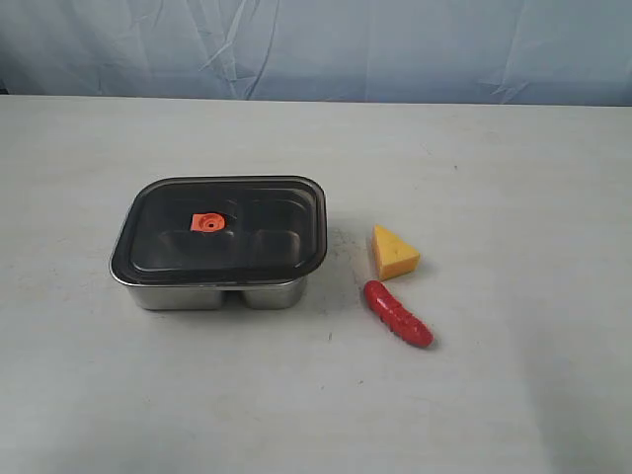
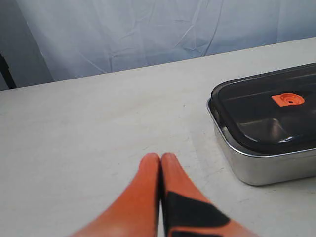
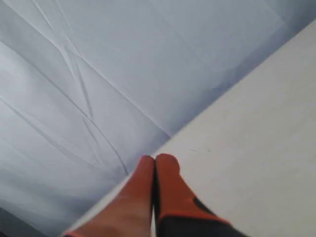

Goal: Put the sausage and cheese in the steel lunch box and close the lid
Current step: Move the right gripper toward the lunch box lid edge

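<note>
Tabletop (image 1: 513, 395), pale and scuffed, under everything, with a creased blue backdrop (image 1: 316, 49) behind.

Steel lunch box (image 1: 222, 294), shiny and round-cornered, left of centre in the exterior view, its divided inside dimly showing through the cover.

Lid (image 1: 272, 202), dark and translucent, seated flat on the lunch box and blocking the way in. Judged as the very start: opening step not yet begun, no food moved.

Left fingers (image 2: 148, 173), orange, pressed together on nothing, well above bare tabletop, apart from the lunch box's corner.

Right fingers (image 3: 144, 173), together and empty as well, aimed at the backdrop and the tabletop's far edge, with no lunch box or food in that view. No arm to be seen in the exterior view.

Sausage (image 1: 397, 313), red and ridged, lying flat to the right of the lunch box, clear of its wall and a little nearer the camera than its front.

Cheese (image 1: 394, 253), yellow wedge, also right of the lunch box, about level with its front half. Very close to the sausage, contact impossible to tell.

Orange valve (image 1: 208, 223), small, at the lid's centre.

Next move, as a judgement: spread one pair of fingers, probably the right, come down on the lid's rim, lift it and park it beside the lunch box, away from the food. Calls for a firm pinch on a thin edge, without dragging the light steel tray along.
</note>
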You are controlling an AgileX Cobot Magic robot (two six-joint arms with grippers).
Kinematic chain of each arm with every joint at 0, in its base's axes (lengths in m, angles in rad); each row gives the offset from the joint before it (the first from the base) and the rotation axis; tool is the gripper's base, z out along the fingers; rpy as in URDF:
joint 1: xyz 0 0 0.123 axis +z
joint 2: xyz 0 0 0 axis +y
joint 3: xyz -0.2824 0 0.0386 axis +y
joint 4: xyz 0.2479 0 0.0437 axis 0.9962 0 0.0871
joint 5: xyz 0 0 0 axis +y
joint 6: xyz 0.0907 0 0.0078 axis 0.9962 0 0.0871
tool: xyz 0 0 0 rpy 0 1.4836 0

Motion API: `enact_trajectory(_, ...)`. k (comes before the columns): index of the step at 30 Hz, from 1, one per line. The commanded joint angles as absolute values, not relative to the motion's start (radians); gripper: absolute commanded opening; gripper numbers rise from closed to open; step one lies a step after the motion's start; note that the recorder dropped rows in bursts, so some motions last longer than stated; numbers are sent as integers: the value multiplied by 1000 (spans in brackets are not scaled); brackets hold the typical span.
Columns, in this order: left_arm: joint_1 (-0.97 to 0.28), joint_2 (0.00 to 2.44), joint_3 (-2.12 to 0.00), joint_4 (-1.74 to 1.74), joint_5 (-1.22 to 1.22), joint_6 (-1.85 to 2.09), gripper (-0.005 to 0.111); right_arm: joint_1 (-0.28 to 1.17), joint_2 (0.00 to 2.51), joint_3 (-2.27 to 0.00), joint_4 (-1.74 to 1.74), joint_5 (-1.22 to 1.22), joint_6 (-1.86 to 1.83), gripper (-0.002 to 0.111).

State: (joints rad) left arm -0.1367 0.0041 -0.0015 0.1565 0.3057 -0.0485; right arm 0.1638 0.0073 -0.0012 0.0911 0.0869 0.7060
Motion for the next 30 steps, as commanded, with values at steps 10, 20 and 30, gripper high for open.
enact_trajectory(10, -132, 0, 0, 160, 292, -49, 0, 217, 0, 0, 432, 152, 849, -1)
enact_trajectory(20, -132, 0, 0, 160, 292, -49, 0, 431, 14, -42, 1248, 170, -313, -1)
enact_trajectory(30, -132, 0, 0, 160, 292, -49, 0, 431, 465, -306, 1104, 225, -607, -1)
